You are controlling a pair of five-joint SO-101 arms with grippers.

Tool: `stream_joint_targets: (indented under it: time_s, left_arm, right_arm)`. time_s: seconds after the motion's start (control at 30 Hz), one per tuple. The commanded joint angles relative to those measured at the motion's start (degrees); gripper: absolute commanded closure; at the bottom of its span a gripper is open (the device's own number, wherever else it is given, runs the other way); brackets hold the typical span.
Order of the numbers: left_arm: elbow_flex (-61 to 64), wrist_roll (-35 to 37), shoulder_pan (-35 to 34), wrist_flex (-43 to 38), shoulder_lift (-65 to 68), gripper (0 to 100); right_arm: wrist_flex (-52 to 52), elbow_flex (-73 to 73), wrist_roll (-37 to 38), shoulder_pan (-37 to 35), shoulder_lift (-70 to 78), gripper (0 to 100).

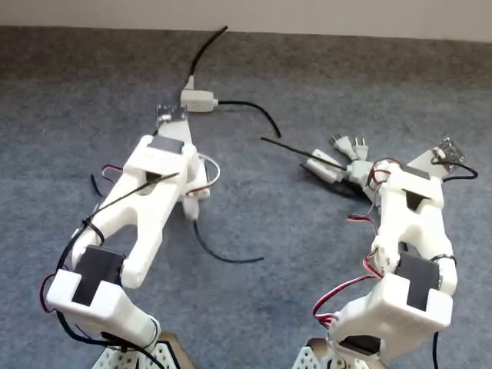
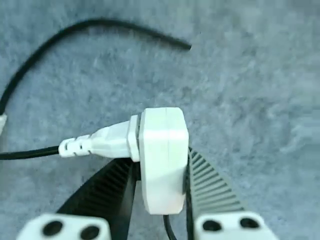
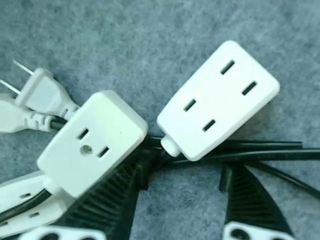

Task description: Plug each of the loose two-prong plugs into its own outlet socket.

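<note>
On the grey desk (image 1: 292, 231) the left gripper (image 2: 162, 167) is clamped on a white outlet block (image 2: 162, 142) with a plug (image 2: 107, 141) seated in its side, while the right gripper (image 3: 186, 167) hangs, fingers apart, over a grounded outlet block (image 3: 92, 142) and a flat outlet block (image 3: 220, 97), near a loose two-prong plug (image 3: 42, 92).

Bare table (image 1: 307, 254) lies open between the two arms, from the near edge to the far middle. A thin black cord (image 1: 223, 255) curls across its left part. At far centre a plugged outlet block (image 1: 198, 100) and its leads bar the way. On the right, crowded outlet blocks (image 3: 217, 100), a loose plug (image 3: 42, 92) and cables (image 3: 270, 150) pack the ground under the right end effector (image 3: 187, 167), whose fingers stand apart. A white socket cube (image 2: 160, 135) fills the left end effector (image 2: 162, 160).
</note>
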Motion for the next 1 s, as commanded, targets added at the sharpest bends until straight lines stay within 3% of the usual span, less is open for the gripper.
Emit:
stream_joint_targets:
  time_s: [0.0,0.1,0.3,0.43,0.57,0.83,0.97]
  left_arm:
    - [-9.8,-0.5,0.0,-4.8,-0.9,99]
    - [-18.5,-3.1,0.0,-11.7,-0.4,99]
    - [-27.6,-23.5,1.8,-33.1,1.8,99]
    - [-35.5,-27.2,0.9,-42.4,11.4,92]
    - [-52.4,-27.2,-2.1,-40.6,25.7,91]
    - [-95.0,-27.3,-5.3,-23.9,59.6,91]
    - [-108.6,-30.4,-6.2,-18.5,71.6,91]
  right_arm:
    - [-1.4,0.0,0.8,0.2,0.4,75.2]
    - [-1.4,0.0,0.8,0.2,0.4,75.2]
    - [-1.4,0.0,0.8,0.2,0.4,75.2]
    - [-1.4,0.0,0.8,0.2,0.4,75.2]
    - [-1.5,-0.1,0.8,0.2,0.4,75.2]
    - [-1.5,-0.2,3.3,-0.4,0.4,75.2]
    - [-1.5,-0.2,3.8,-0.6,0.4,75.2]
